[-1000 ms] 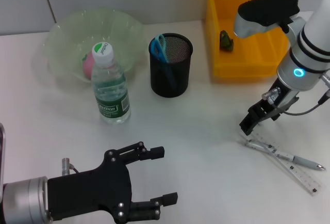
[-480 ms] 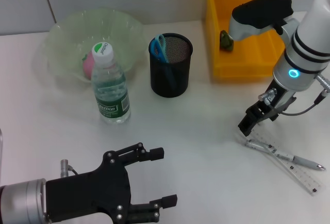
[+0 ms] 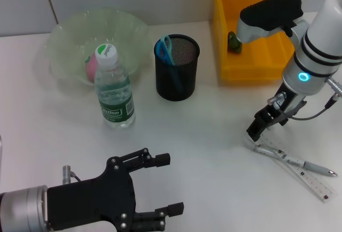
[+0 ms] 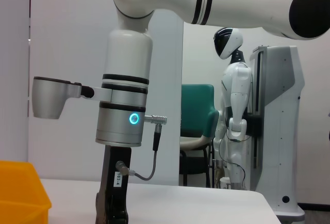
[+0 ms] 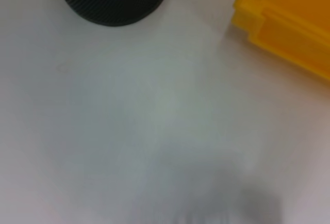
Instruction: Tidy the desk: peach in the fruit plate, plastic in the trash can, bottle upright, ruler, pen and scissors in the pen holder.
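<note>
R gripper hangs low over the white desk, tip just above the near end of the ruler; its fingers are parted, nothing seen in them. L gripper sits well to the front-left of the pen holder, black fingers spread wide, holding nothing.

Pen holder = black wire mesh cylinder, blue-handled scissors already standing inside. Clear flat ruler w/ printed marks lies on the desk to the holder's front-right, a silver pen crossing over it, touching. Left of the holder: clear plastic water bottle upright, white cap, green label. Behind the bottle, a pale-green translucent wavy plate w/ the pink peach in it. Right of the holder, a yellow plastic bin, small dark green scrap inside.

Desk top smooth, matte white; pale wall behind. L wrist view: R arm's white column w/ blue ring light, a green chair and a white humanoid robot farther back in the room.
</note>
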You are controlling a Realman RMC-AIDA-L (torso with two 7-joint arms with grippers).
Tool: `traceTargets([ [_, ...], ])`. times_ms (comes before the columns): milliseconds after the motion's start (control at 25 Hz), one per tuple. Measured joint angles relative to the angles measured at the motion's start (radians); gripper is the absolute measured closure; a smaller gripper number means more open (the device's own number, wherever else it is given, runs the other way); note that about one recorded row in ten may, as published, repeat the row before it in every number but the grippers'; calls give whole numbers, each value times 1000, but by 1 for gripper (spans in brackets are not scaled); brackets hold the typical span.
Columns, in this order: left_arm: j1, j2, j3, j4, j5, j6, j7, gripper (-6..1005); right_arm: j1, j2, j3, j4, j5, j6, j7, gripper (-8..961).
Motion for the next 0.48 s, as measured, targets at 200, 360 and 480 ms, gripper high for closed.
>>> traceTargets([
  [200,0,-1,3,0,0,0,0,180,0,0,-1,5,0,9,0,162],
  [360,0,-1,3,0,0,0,0,181,0,0,-2,16,0,18,1,162],
  [480,0,-1,4,0,0,0,0,181,0,0,-2,21,0,23,1,163],
])
